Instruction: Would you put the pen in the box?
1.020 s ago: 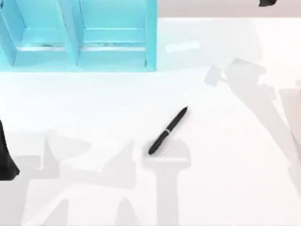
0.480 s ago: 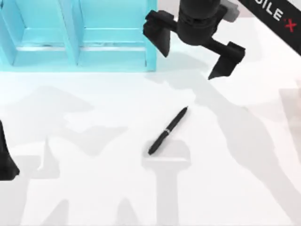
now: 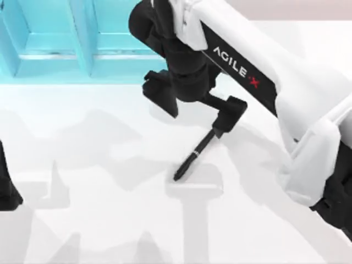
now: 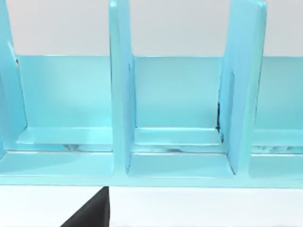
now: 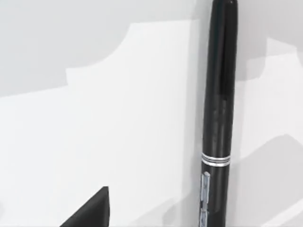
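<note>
While the right gripper (image 3: 199,113) is hanging with fingers spread, the pen (image 3: 193,157), lying just below them, is looking light, stiff, slippery; grip mid-barrel.

worktop (image 3: 99,220): white, flat, spreading across the whole top view and carrying grey shadow patches over its near half.

item 1, box (image 3: 55,60): light turquoise, sitting directly on the worktop at the far left, its upright dividers splitting it into compartments that are facing the near side; the left wrist view is showing its walls and dividers (image 4: 120,94) standing on the white surface.

item 2, pen (image 3: 192,157): slim, black, with a silver band near its middle, lying flat on the worktop near the centre, running diagonally, well apart from the box; its upper end is passing under the arm overhead.
</note>
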### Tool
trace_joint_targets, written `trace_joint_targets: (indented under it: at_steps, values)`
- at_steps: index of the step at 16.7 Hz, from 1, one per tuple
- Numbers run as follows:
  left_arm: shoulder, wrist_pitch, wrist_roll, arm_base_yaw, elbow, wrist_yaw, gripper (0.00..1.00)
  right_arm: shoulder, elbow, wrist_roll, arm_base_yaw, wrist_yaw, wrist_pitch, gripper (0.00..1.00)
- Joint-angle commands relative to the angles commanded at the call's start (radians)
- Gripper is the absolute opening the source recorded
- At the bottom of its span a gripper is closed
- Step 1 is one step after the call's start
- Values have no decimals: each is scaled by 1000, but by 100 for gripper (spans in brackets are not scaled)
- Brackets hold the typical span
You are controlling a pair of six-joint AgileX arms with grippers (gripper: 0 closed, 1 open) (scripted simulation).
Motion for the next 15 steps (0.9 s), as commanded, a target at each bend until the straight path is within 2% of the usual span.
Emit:
trace_joint_targets:
  at_steps: [8,11,15]
  values:
    - [0,0,0,0,0,0,100,-2,-35,-3,-5,0,32,100]
    - [0,0,0,0,0,0,100,-35,-168,-10,-9,1,134,100]
    - [0,0,0,0,0,0,100,-109,-460,-16,-16,0,345,100]
